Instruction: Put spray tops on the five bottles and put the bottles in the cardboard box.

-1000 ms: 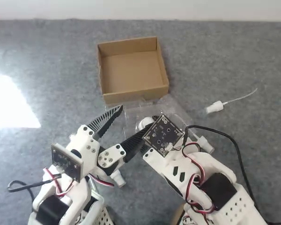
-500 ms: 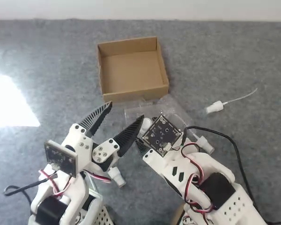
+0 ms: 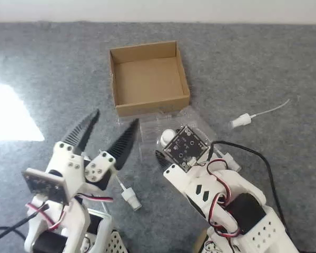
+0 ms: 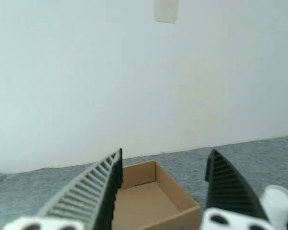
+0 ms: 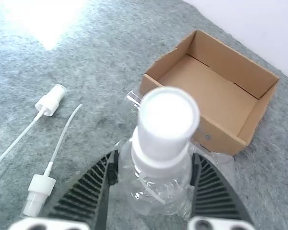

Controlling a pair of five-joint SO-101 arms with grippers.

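**Right claw pinches a capped bottle, left claw gapes**

The right claw (image 5: 153, 160) is closed on a clear plastic bottle (image 5: 156, 194). Its ribbed black fingers (image 5: 81, 199) press against the bottle's rounded shoulders, one on each side. A smooth white cylindrical spray top (image 5: 167, 117) sits on the neck. From overhead, this bottle is at about 5 o'clock from the cardboard box (image 3: 154, 104), near its front wall.

The left claw (image 3: 104, 136) is spread wide at 7 o'clock from the box. Its two tapered, serrated blades stand well apart and touch nothing.

The box is plain brown card, square, open-topped and low-walled. Other clear bottles (image 3: 192, 117) lie just beside its front wall.

A loose spray top (image 3: 241, 120) trailing a thin white tube rests at 4 o'clock from the box, well apart. A second one (image 3: 130, 198) lies at 6 o'clock, near the left arm.

The table (image 3: 263, 58) has a grey, felt-like nap.
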